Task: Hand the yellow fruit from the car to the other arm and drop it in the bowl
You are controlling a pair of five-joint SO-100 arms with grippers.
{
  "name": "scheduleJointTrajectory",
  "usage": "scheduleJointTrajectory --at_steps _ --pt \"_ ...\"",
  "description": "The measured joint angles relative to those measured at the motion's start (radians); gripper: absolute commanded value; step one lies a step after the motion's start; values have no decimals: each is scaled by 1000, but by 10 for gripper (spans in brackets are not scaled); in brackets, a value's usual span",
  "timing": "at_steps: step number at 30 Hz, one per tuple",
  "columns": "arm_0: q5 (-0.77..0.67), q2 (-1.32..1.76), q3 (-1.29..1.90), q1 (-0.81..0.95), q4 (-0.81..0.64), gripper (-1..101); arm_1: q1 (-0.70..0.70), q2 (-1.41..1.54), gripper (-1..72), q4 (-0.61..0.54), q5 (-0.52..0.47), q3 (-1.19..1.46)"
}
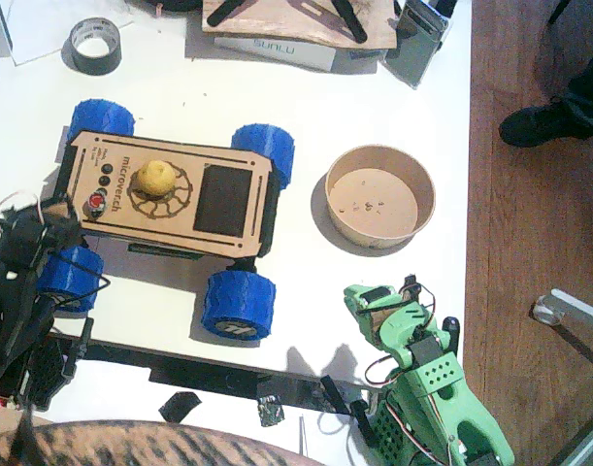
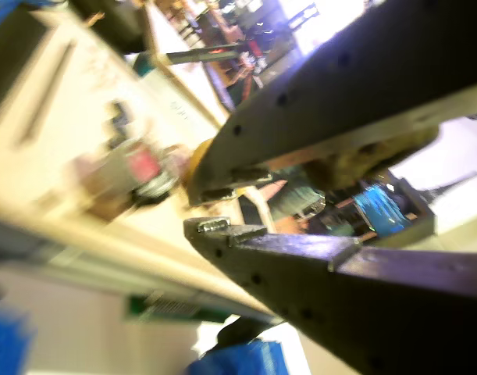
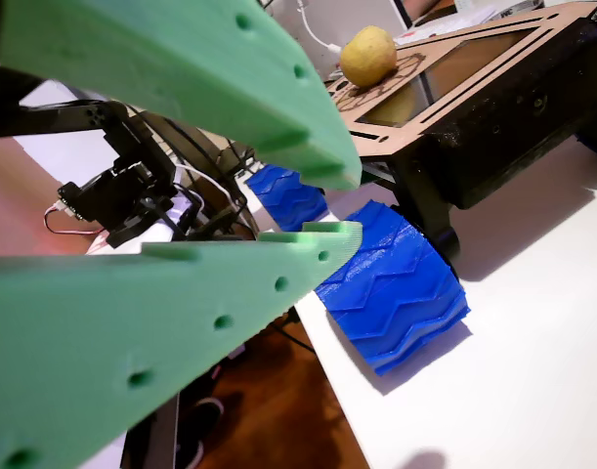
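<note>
Left gripper [image 1: 58, 221]: black, jaws a narrow gap apart in a wrist view [image 2: 211, 209], empty, poised at the car's red-button end.
Right gripper [image 1: 366, 303]: green, jaws parted and empty [image 3: 342, 203], low by the table's near edge.
Yellow fruit [image 1: 158, 178]: sits on the car [image 1: 170, 184] deck's engraved gear ring.
Bowl [image 1: 380, 195]: stands just right of the car, holding only crumbs.
Tape roll [image 1: 94, 45]: far corner.

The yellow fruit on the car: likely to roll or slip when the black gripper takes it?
The yellow fruit is small and rounded, sitting loose on the car's flat wooden deck, so a nudge would probably roll it. Its skin looks smooth, so narrow fingers might slip off-centre. It seems firm and light; the left gripper, apparently open, should hold it.
</note>
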Motion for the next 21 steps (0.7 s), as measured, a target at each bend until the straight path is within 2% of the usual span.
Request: scheduleJointTrajectory --at_steps 8,13,14,21 --pt "0 -176 -207 38 -5 262 0 0 -1 0 0 0" --pt "0 -244 -222 55 -40 557 0 0 -1 6 0 0" --pt "0 -259 -224 55 -46 582 0 0 -1 6 0 0" --pt "0 -387 -225 74 -118 592 0 0 -1 8 0 0"
